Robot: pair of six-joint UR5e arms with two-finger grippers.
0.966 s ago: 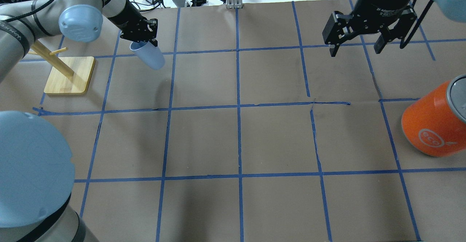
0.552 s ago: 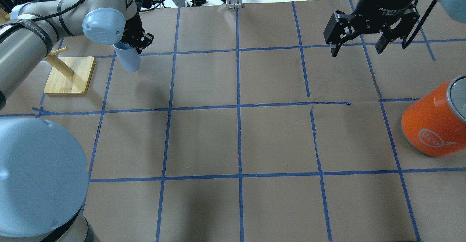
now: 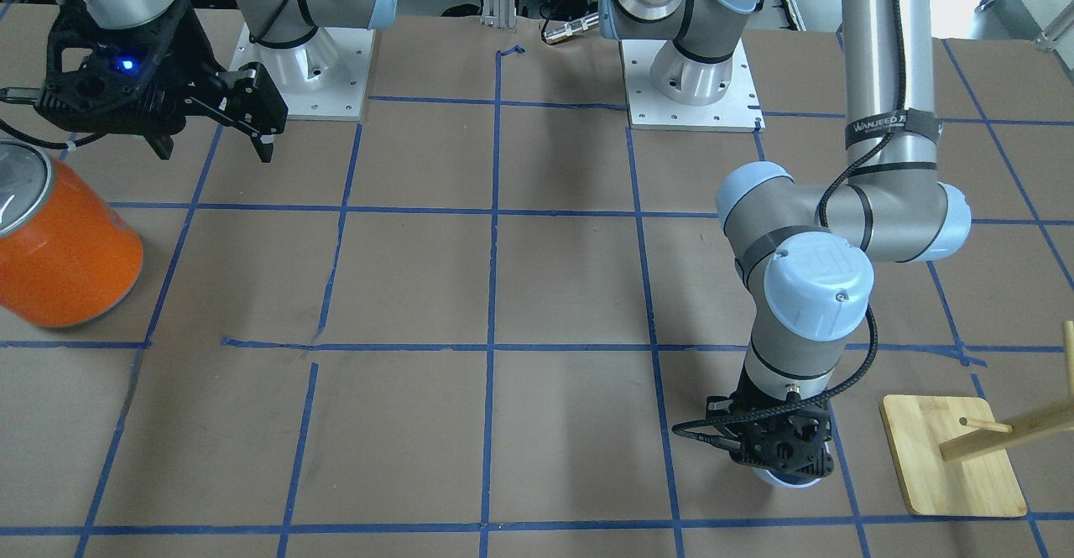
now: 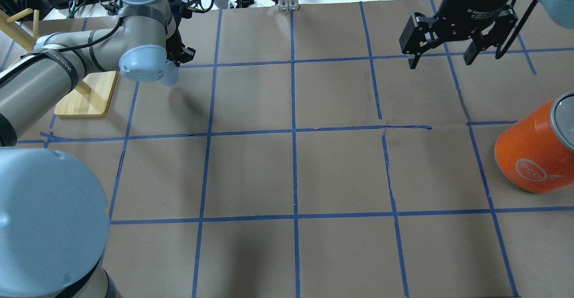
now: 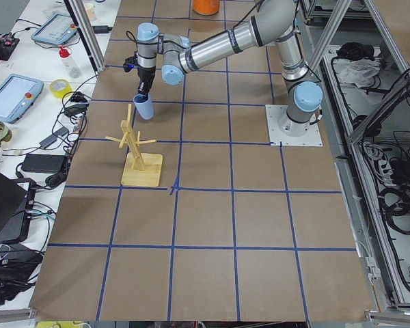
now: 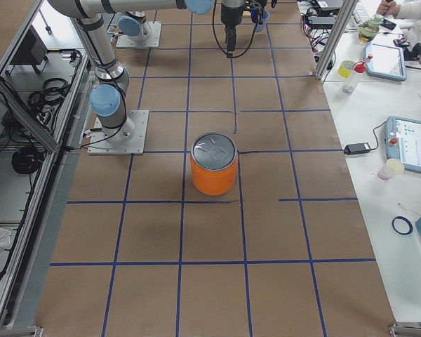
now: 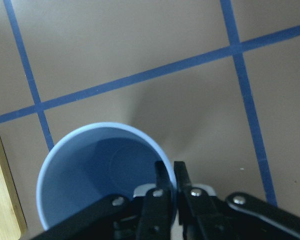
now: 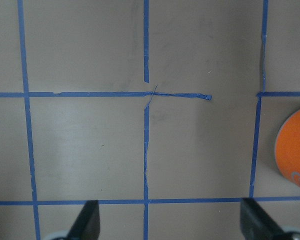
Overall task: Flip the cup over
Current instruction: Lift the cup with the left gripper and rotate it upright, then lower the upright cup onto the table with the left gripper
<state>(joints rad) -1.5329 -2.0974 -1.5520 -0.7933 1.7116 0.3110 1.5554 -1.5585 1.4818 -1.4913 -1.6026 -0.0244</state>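
Evidently mouth-up: left claw (image 7: 170, 169) pinches the cup (image 7: 90, 175) at its rim, likely to stand it on the bench (image 7: 140, 40). Right claw (image 4: 439, 62) idles wide.

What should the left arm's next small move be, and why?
Probably lower the cup straight down onto the table: the left gripper pinches its rim, mouth up, and no view shows whether its base is resting yet.

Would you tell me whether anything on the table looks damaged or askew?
Only the blue tape grid: near the orange can, one crossing is torn and misaligned. The cup is upright in the left gripper.
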